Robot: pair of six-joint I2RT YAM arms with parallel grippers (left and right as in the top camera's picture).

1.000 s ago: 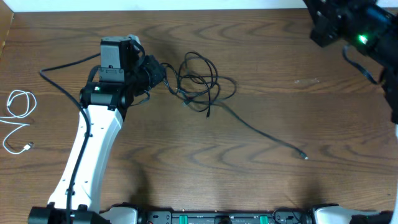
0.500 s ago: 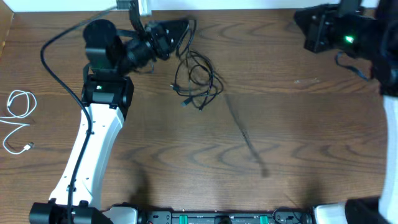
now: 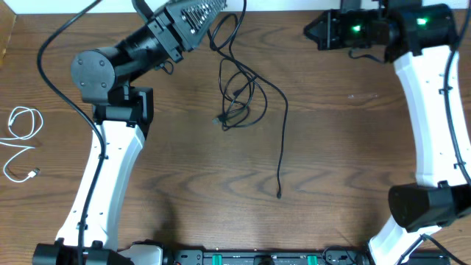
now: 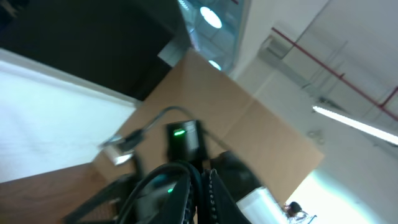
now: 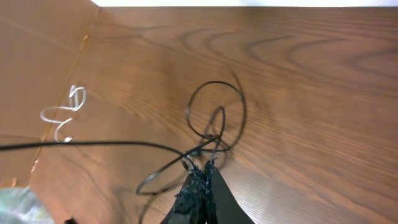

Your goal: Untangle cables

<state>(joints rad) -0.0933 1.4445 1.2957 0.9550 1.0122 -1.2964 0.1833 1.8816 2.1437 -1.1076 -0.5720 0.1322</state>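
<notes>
My left gripper (image 3: 215, 9) is raised near the table's far edge and shut on a black cable (image 3: 237, 92). The cable bundle trails down from it in tangled loops, and one long tail ends in a plug (image 3: 279, 195) toward the front. In the left wrist view the fingers (image 4: 202, 183) pinch a black strand (image 4: 163, 176). My right gripper (image 3: 310, 31) is shut with nothing in it, at the far right, pointing left toward the bundle. Its closed tips (image 5: 200, 167) face the loops (image 5: 214, 118). A white cable (image 3: 18, 140) lies coiled at the left edge.
A cardboard wall (image 5: 37, 68) borders the table's left side near the white cable (image 5: 65, 112). The left arm's own thick black wire (image 3: 55, 44) arcs over the far left. The right arm's white link (image 3: 430, 110) stands along the right edge.
The left gripper has risen and swung toward the far edge, dragging the black bundle with it. The long tail swept from the right round to the front. The right arm moved left.
</notes>
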